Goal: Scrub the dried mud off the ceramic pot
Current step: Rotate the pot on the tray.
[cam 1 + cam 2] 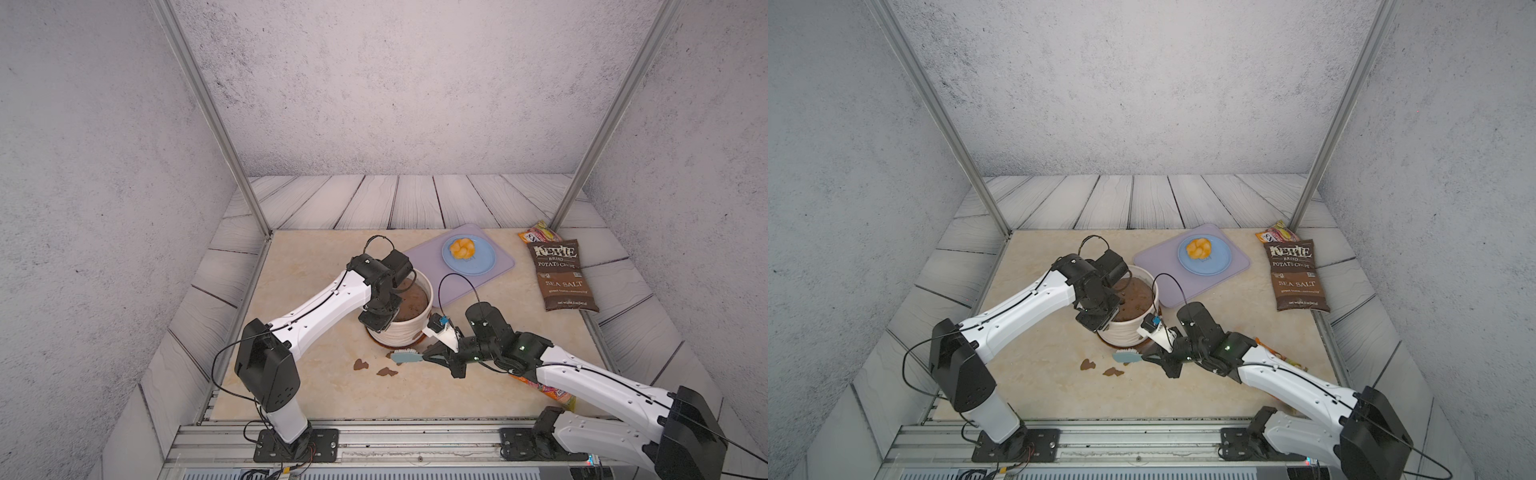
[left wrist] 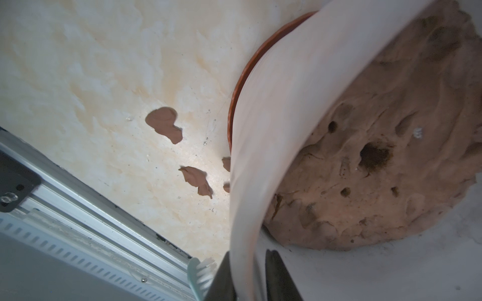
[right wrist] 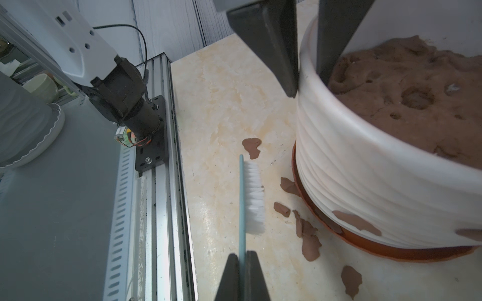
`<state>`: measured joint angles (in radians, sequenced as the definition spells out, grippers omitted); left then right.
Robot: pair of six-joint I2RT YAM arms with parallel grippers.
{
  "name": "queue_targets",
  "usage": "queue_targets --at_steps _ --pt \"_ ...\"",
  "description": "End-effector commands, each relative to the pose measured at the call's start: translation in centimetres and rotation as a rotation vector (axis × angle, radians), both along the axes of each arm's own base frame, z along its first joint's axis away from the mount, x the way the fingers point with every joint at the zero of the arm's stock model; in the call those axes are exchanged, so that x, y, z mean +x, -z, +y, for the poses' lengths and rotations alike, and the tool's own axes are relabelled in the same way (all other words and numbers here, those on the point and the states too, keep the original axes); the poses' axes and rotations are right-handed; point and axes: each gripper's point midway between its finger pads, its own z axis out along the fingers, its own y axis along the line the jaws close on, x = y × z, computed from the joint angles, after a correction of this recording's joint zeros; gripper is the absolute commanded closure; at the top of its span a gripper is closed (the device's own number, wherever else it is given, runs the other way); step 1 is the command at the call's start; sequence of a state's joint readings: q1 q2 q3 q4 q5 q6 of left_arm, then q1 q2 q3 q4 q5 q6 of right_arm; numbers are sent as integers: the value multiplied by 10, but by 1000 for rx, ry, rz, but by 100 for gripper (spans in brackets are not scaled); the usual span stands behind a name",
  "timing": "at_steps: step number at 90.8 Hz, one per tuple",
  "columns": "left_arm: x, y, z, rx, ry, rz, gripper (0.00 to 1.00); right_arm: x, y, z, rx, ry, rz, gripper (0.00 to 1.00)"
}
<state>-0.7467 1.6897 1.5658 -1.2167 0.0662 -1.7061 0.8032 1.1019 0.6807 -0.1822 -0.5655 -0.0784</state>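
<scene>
Left pincer [image 3: 307,87] is closing on the rim of the ceramic pot [image 3: 365,169], one finger outside the ribbed wall and one inside, beside the soil mound [image 3: 417,104]. The straddle is shown in both wrist views. In both top views the fingers are hidden under the wrist body.

Right pincer [image 3: 242,256] is closed on the thin teal handle of a brush [image 3: 253,198]. White bristles are turned toward the pot and kept apart from its wall. Contact of the brush with the worktop [image 1: 311,270] cannot be told.

The pot is stood upright in a reddish-brown saucer [image 3: 391,251], toward the front of the worktop, between the two arms. Dried mud [image 3: 357,221] is stuck in patches low on the wall facing the right pincer. This is shown clearly in the right wrist view only; that part of the wall is not shown in the left wrist view. Loose flakes [image 1: 360,365] are scattered on the worktop in front of the pot and just beside the saucer, and are seen in all views.

The following are seen in the top views only:
- a lilac mat [image 1: 498,272] behind the pot
- a blue plate [image 1: 484,266] on it, carrying yellow-orange food [image 1: 462,248]
- a brown chip bag [image 1: 563,278] to the right, with a snack packet [image 1: 540,232] behind it
- a colourful packet [image 1: 548,390] partly covered by the right arm

A white scalloped dish [image 3: 31,146] is shown beyond the rail in the right wrist view alone.
</scene>
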Motion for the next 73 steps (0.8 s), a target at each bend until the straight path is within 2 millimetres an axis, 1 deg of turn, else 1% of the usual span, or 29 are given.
queue_targets --at_steps 1,24,35,51,66,73 --pt "2 2 11 65 35 4 83 3 -5 2 23 15 -15 100" --pt "7 4 24 94 32 17 88 5 -6 3 30 22 -16 100" --pt "12 3 32 117 57 19 90 6 -8 4 37 25 -19 100" --pt "22 2 42 154 171 45 93 12 -12 8 50 34 -30 100" --pt "27 3 55 222 265 89 94 19 -15 13 56 38 -48 100" --pt "30 5 57 232 294 92 94 22 -15 15 54 42 -57 100"
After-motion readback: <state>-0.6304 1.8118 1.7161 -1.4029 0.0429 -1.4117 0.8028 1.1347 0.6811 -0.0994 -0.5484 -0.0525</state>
